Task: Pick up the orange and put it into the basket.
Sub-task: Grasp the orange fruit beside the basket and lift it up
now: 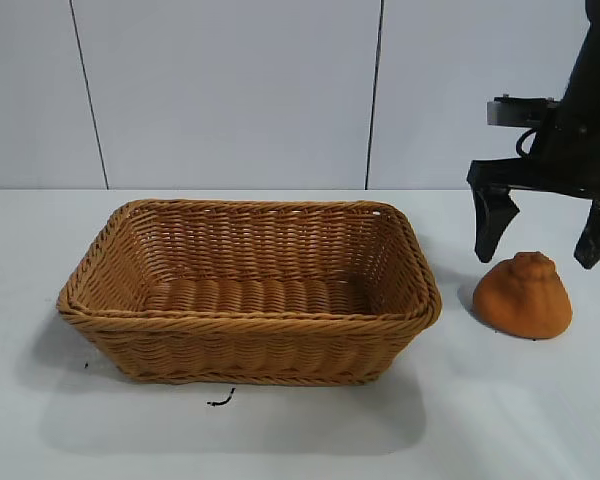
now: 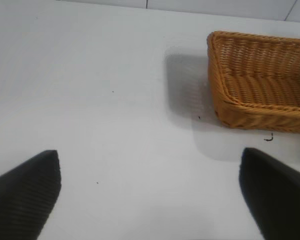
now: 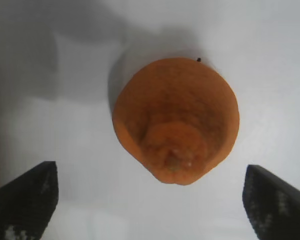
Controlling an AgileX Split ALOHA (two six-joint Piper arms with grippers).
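The orange (image 1: 523,295), a dull-orange dome with a knobby top, sits on the white table just right of the basket (image 1: 250,315). My right gripper (image 1: 545,248) hangs open right above and slightly behind the orange, one finger on each side, not touching it. In the right wrist view the orange (image 3: 176,120) lies between and ahead of the two open fingers (image 3: 25,200). The woven tan basket stands empty in the middle of the table; it also shows in the left wrist view (image 2: 260,90). My left gripper (image 2: 150,200) is open over bare table, out of the exterior view.
The white table (image 1: 500,420) runs to a pale panelled wall behind. A small dark mark (image 1: 220,400) lies on the table in front of the basket. The basket's right rim (image 1: 425,285) is close to the orange.
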